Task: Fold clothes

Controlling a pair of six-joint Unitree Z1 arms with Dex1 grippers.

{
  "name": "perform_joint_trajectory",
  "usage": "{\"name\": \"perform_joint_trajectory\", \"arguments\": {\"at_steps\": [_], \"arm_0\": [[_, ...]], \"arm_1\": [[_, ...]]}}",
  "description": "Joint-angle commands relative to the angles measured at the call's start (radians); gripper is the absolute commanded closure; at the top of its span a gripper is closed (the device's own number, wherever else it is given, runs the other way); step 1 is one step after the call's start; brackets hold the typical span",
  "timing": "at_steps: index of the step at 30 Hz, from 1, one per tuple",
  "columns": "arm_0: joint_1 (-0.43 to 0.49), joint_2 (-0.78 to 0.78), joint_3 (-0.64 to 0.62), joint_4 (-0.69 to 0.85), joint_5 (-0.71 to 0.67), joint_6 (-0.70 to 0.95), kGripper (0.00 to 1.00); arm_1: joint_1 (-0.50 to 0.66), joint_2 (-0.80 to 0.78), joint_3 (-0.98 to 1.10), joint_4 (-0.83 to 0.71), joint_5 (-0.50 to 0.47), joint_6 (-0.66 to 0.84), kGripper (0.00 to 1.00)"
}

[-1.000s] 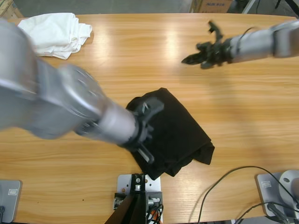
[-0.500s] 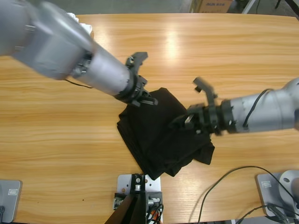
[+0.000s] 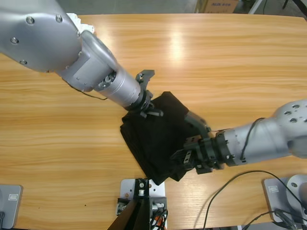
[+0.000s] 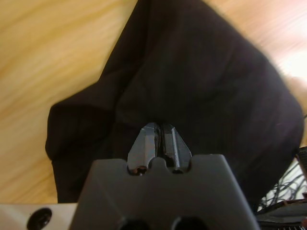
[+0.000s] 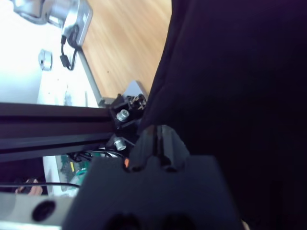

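Nearest the table's front edge: right gripper (image 3: 188, 155), two black jaws on a silver-grey arm, buried in the near-right corner of the crumpled black fabric polo shirt (image 3: 163, 139). In the right wrist view, jaws (image 5: 156, 136) drawn together with dark cloth filling everything ahead and to one side; whether a fold is actually pinched between them, cannot tell. Bundle lying on the long wooden table (image 3: 230, 62), long axis running diagonally from the far corner by the left jaws down to the near corner by the right jaws, so each gripper at one end of that line. Judged: next move hinging on that diagonal, the two ends to be drawn apart or one carried over the other.

Farther back: left gripper (image 3: 146, 103), pressed onto the bundle's far-left edge. Left wrist view showing its tips (image 4: 158, 139) closed tight against each other, touching the black cloth, shirt spreading away ahead of them; no clear fold seen between the tips.

Farthest: small heap of white garments (image 3: 79, 24), well apart from both grippers, mostly hidden behind the left arm's big silver link.

Against half a second ago: right gripper down from above the shirt's right side, jaws then spread, now shut at the near corner. Left gripper barely shifted. Shirt outline much the same.
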Motion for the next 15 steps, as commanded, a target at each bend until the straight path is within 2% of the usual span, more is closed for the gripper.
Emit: {"name": "perform_joint_trajectory", "arguments": {"at_steps": [1, 5, 9, 12, 15], "arm_0": [[0.008, 0.011, 0.077, -0.010, -0.011, -0.012, 1.000], [0.009, 0.006, 0.092, -0.010, -0.011, -0.012, 1.000], [0.010, 0.012, 0.092, -0.012, -0.011, -0.012, 1.000], [0.011, 0.025, 0.092, -0.012, -0.006, -0.013, 1.000], [0.022, 0.029, 0.098, -0.012, -0.003, -0.032, 1.000]], "arm_1": [[0.022, 0.190, 0.023, -0.173, 0.006, 0.028, 1.000], [0.064, 0.202, 0.046, -0.192, -0.002, 0.052, 1.000], [0.109, 0.114, 0.126, -0.199, -0.054, 0.093, 1.000], [0.112, 0.009, 0.166, -0.149, -0.071, 0.109, 1.000], [0.120, -0.004, 0.167, -0.114, -0.072, 0.113, 1.000]]}}
